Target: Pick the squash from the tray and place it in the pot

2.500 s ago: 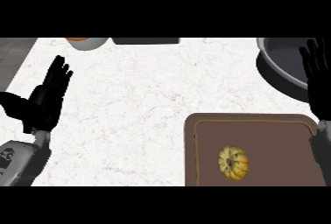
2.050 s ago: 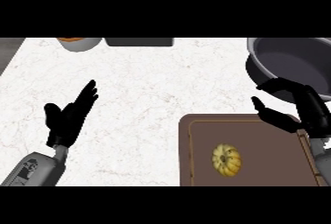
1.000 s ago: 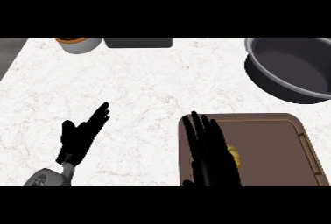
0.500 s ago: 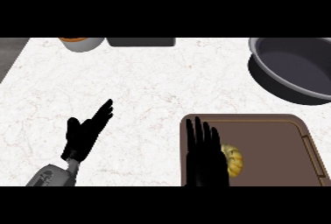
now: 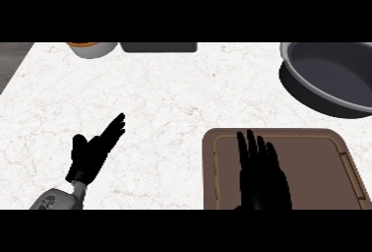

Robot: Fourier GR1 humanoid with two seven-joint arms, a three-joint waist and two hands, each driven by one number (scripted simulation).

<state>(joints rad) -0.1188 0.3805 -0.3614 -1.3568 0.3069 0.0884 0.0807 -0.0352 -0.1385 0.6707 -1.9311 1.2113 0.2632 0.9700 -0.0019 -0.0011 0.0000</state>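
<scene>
A brown tray [image 5: 320, 147] lies at the lower right of the counter. My right hand [image 5: 262, 174] is stretched flat over the tray's middle, fingers straight and pointing away from me. The squash is hidden under that hand; none of it shows. A dark grey pot [image 5: 330, 76] stands at the upper right, beyond the tray. My left hand [image 5: 94, 150] rests open over the counter at the lower left, fingers pointing up and to the right, holding nothing.
A small cup with an orange inside [image 5: 92, 47] and a dark flat object [image 5: 159, 47] sit along the counter's far edge. The white marble counter [image 5: 167, 103] stretches between my left hand and the tray.
My right hand has slid further over the tray and now covers the yellow squash, which still showed beside it half a second ago. The left hand has barely moved.
</scene>
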